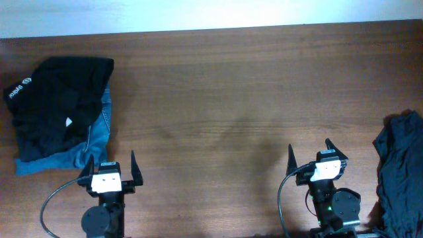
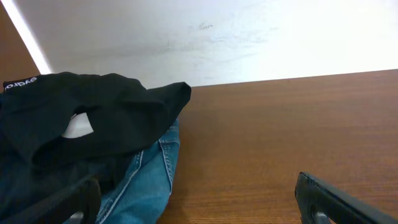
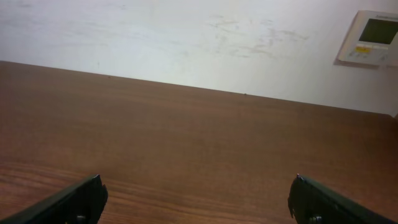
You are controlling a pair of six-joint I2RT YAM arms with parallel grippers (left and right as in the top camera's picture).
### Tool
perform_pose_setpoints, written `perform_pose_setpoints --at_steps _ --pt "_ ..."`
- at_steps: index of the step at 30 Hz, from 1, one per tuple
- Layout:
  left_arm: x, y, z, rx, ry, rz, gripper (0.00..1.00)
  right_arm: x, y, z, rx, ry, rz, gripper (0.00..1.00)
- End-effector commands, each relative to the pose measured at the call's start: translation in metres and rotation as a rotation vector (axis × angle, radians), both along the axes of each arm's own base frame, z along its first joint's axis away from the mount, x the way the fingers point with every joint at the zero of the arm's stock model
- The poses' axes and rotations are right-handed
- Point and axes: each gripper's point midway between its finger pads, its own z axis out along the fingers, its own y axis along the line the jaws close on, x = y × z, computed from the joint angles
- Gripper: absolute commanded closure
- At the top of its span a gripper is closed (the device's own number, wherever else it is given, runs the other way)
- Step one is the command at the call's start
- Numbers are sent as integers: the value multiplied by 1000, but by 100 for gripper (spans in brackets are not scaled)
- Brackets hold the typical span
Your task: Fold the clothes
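Matt black cloth clothes (image 1: pixel 59 99), smooth wood table (image 1: pixel 231 99)

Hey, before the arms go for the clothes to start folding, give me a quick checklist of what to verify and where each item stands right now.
1. Left gripper open and empty: ok.
2. Right gripper open and empty: ok.
3. Room on the table between the arms to spread something out: ok.
4. Black clothes separated from the jeans: not ok, they lie heaped on top of the jeans.
5. Dark garment beside the right arm lying flat: not ok, it is crumpled.
6. That garment's full outline: cannot tell, it runs off the picture's edge.
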Motion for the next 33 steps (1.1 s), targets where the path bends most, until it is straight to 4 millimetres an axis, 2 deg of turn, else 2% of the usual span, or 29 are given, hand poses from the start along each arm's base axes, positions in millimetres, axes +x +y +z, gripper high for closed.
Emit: perform_pose_setpoints --at_steps 1,6,10,12,20,27,33 --pt "0 -2 5 -5 -27 -14 1 0 5 0 -1 -7 29 1" --pt "1 -8 11 -20 -52 -50 1 0 2 13 1 -43 11 1" --pt "0 -9 15 -72 -63 -48 1 -2 -15 21 41 -38 -90 1" --pt "0 -9 23 -85 -76 -49 0 -6 -24 26 62 -24 -142 1" --pt "3 -8 51 -87 -57 -47 1 -11 -37 54 49 14 -220 1" --pt "26 -10 71 -105 63 -67 1 3 -40 73 37 169 -250 1" --pt "55 -15 67 -150 295 -98 1 27 -37 70 -13 419 -251 1"
